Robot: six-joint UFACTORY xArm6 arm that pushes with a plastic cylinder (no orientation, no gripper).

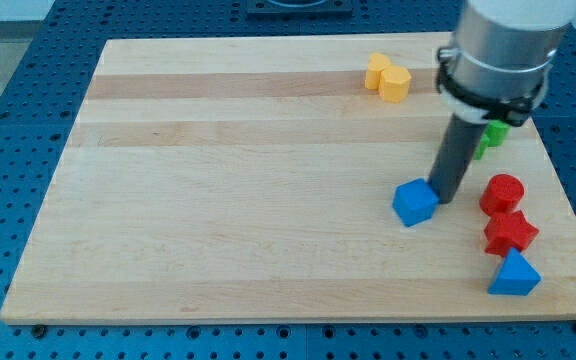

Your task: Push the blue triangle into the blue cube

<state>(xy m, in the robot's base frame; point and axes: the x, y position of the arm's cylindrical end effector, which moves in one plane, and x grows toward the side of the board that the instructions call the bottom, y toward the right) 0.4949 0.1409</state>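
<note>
The blue cube (414, 202) sits on the wooden board (218, 200) at the view's lower right. The blue triangle (514, 274) lies near the board's bottom right corner, well apart from the cube. My tip (444, 200) rests on the board right beside the cube's right side, touching or nearly touching it. The triangle is down and to the right of my tip.
A red cylinder (502, 193) and a red star-shaped block (509, 233) stand to the right of the cube, just above the triangle. A green block (490, 137) is partly hidden behind the rod. Two yellow blocks (387, 78) sit near the top edge.
</note>
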